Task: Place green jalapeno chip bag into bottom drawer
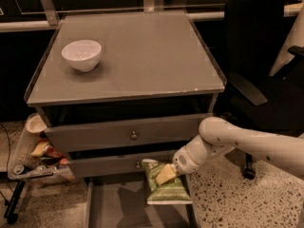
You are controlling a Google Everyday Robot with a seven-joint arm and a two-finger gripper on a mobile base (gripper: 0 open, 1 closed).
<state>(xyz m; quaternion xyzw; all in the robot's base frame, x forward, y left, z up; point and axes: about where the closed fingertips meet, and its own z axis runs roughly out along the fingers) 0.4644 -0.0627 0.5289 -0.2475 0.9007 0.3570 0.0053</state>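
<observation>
The green jalapeno chip bag [166, 186] hangs from my gripper [165, 175] over the right side of the open bottom drawer [118, 208]. The bag is light green with white lettering and a white lower edge. My gripper's pale fingers are shut on the bag's upper part, just below the middle drawer's knob [138, 165]. My white arm [237, 144] reaches in from the right. The bottom drawer is pulled out towards me and its flat grey floor shows to the left of the bag.
A white bowl [81, 54] stands on the cabinet top at the left. A rack with snacks and a cup [35, 151] stands left of the cabinet. A black office chair [259, 56] is at the right. The top drawer [128, 134] is closed.
</observation>
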